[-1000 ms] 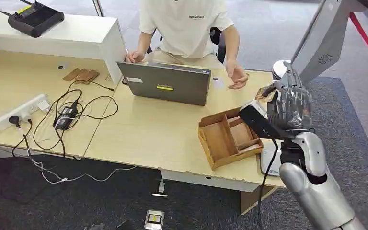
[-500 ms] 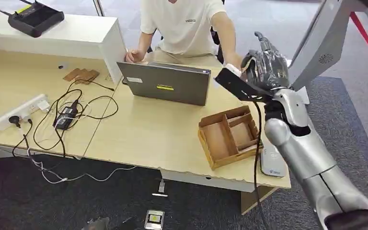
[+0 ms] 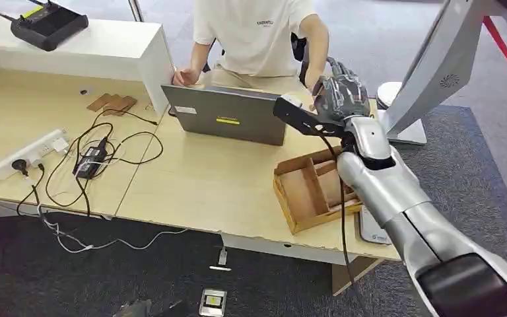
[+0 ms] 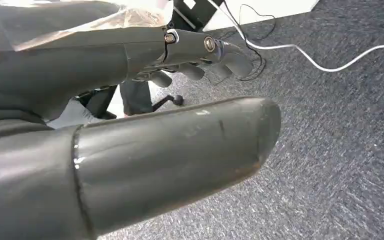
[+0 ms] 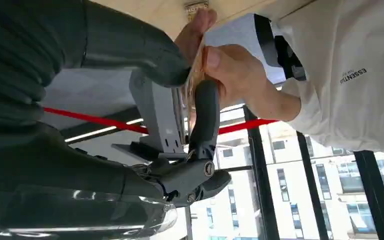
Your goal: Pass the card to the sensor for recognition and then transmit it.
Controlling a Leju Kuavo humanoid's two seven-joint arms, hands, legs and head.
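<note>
the right hand (image 3: 340, 98) is over the far edge of the tabletop (image 3: 211, 178), pinching the thin card (image 5: 198, 75) between thumb and finger; a person's hand (image 5: 232, 72) grips the same card. the left hand (image 4: 130, 115) holds nothing, fingers apart.

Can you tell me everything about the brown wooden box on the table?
The wooden box is a shallow, open tray of light brown wood, split by thin walls into several compartments. The ones in view look empty. It sits flat but turned at an angle on the pale table, near its front edge. The robot's silver right arm passes over its far side, hiding part of it.
</note>
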